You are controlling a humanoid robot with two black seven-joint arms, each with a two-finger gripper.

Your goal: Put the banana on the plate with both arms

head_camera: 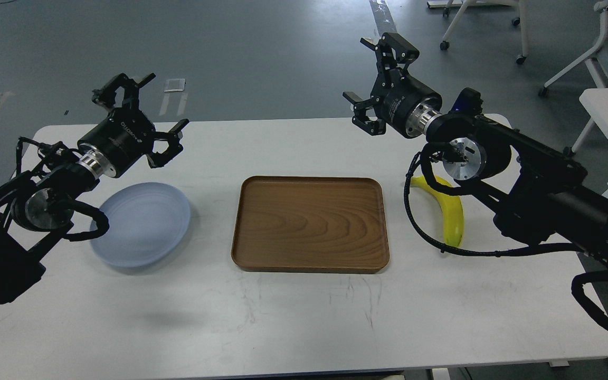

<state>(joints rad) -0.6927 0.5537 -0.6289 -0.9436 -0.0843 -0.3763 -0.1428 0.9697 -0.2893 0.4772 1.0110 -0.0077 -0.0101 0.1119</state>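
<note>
- A white table [293,316] is filling most of the head view, with grey floor lying beyond its far edge.
- A rectangular brown wooden tray [310,224] with rounded corners is sitting at the table's centre, and nothing is lying in it.
- The plate [143,224], round, shallow and pale blue-grey, is resting on the table to the left of the tray, apart from it. Nothing is lying on the plate.
- The banana [453,216], bright yellow and curved, is lying on the table to the right of the tray, near it but not touching. Its upper end is passing behind the right arm's wrist, and a black cable is looping across in front of it.
- The left arm is coming in from the left edge, its thick black links overlapping the plate's left rim in this view.
- The left gripper [143,113] is hanging above the table's far left area, beyond the plate. Its fingers are spreading wide apart, and it is holding nothing.
- The right arm is reaching in from the right edge, its silver wrist joint sitting just above the banana's upper end.
- The right gripper [375,74] is hanging over the table's far edge, beyond the tray's right corner and well apart from the banana. Its fingers are also spreading wide, and it is gripping nothing.
- White chair legs on castors are standing on the floor at the upper right.
</note>
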